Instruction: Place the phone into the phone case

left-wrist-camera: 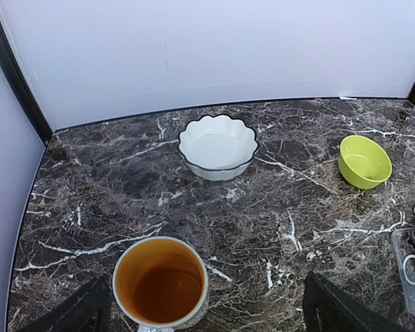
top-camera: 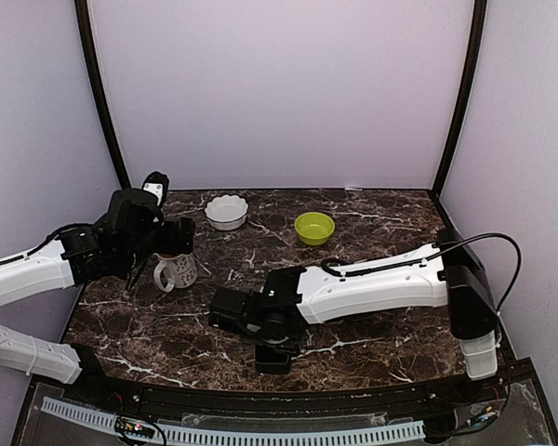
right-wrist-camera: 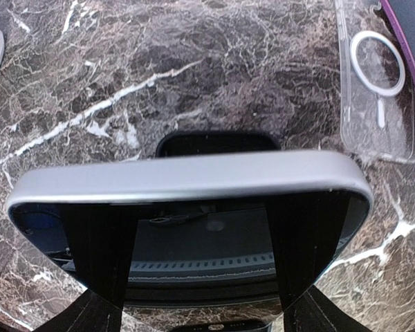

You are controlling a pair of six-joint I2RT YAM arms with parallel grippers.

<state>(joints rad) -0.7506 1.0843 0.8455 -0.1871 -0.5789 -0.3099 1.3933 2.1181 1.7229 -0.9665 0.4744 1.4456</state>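
**Item 1: phone** (right-wrist-camera: 194,176). Silver-edged with a dark glass face, held in the right claw (right-wrist-camera: 200,228). The two dark fingers (right-wrist-camera: 97,256) are clamped on its two side edges. A short silver edge is turned toward the wrist camera. It is held above the counter (top-camera: 381,237), apart from the case.

**Item 2: phone case** (right-wrist-camera: 377,83). Clear, with a white ring on the back panel. It lies flat on the counter, off to one side of the held phone and not touching it. A dark item with a purple rim (right-wrist-camera: 411,34) lies just beside it.

**Item 3: left claw** (left-wrist-camera: 206,280). The jaws are spread wide and hold nothing. It hovers over the counter's left side, directly above the mug.

**Item 4: mug** (left-wrist-camera: 159,280). White outside and orange inside, standing upright.

**Item 5: white bowl** (left-wrist-camera: 218,146). Scalloped rim, near the back wall.

**Item 6: green bowl** (left-wrist-camera: 364,161). It sits to the right of the white bowl, well apart from it.
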